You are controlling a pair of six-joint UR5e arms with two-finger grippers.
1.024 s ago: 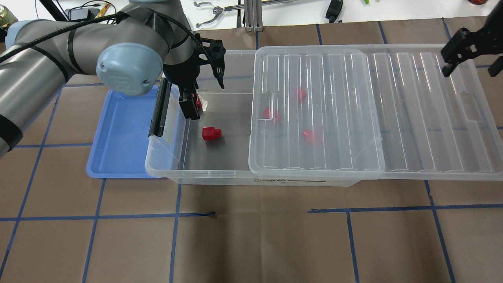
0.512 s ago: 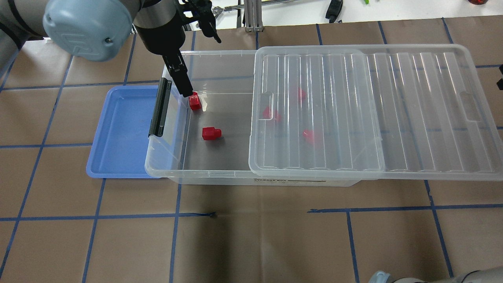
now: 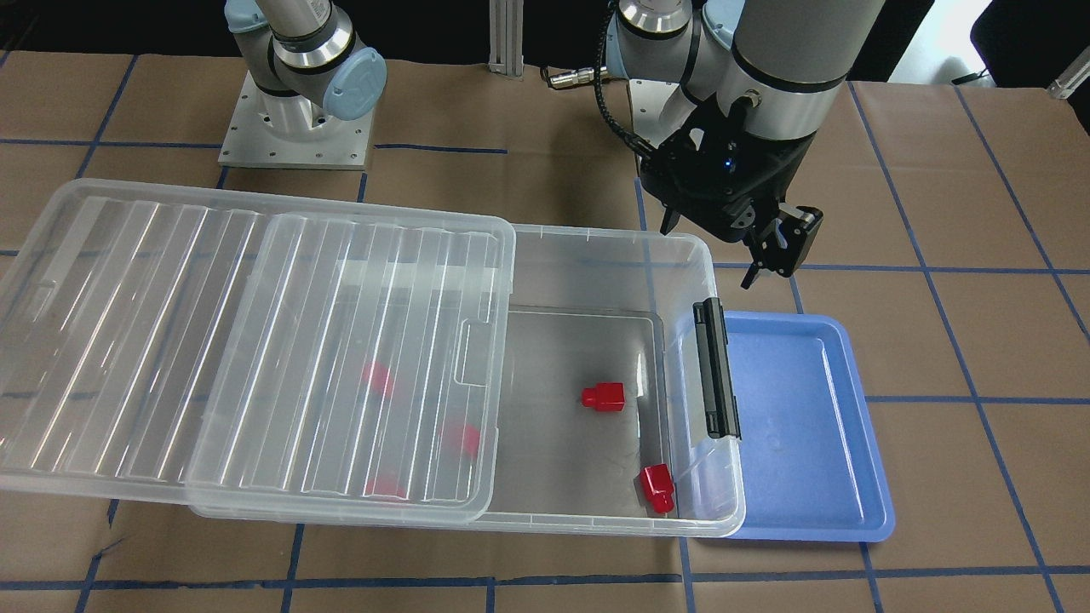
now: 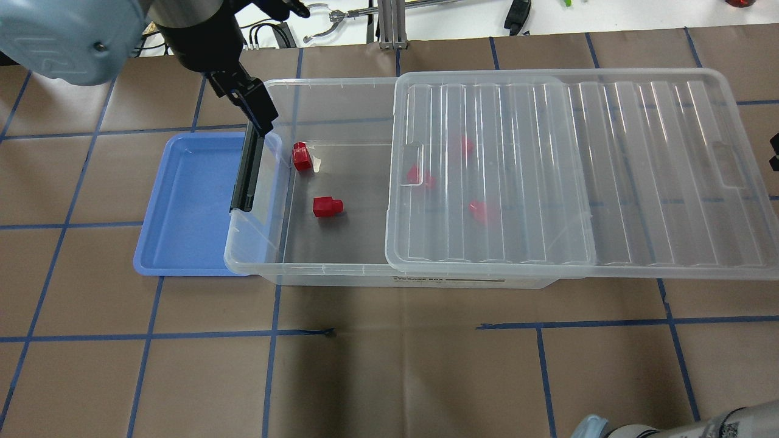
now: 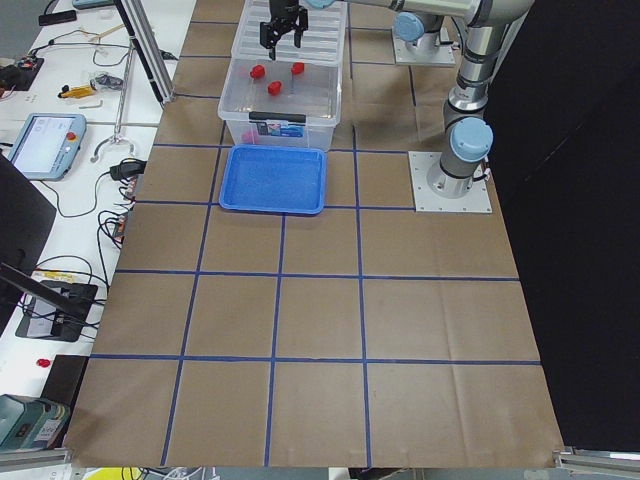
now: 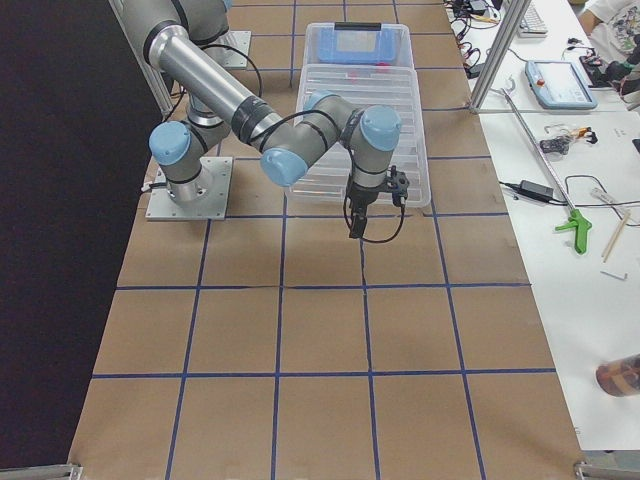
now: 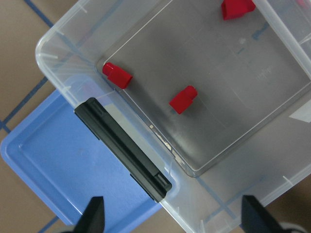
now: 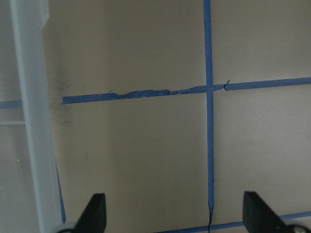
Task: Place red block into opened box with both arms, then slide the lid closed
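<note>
The clear box (image 4: 316, 267) lies across the table with its ribbed lid (image 4: 578, 170) slid halfway off toward my right. On the uncovered floor, one red block (image 4: 301, 156) rests by the latch-end wall and another (image 4: 327, 206) lies near the middle. Three more red blocks (image 4: 418, 175) show blurred under the lid. My left gripper (image 3: 707, 253) hangs open and empty above the box's back corner near the black latch bar (image 3: 715, 366). My right gripper (image 6: 357, 228) hovers open over bare table just past the lid's overhanging end.
A blue tray (image 4: 182, 201), holding nothing, sits tucked under the box's latch end. Tools and cables lie on the white bench beyond the table's far edge. My right arm's elbow (image 4: 608, 426) pokes in at the overhead view's bottom edge.
The left gripper let go of the red block by the latch-end wall, then rose and drew back out of the box. The right gripper has left the lid's far corner.
</note>
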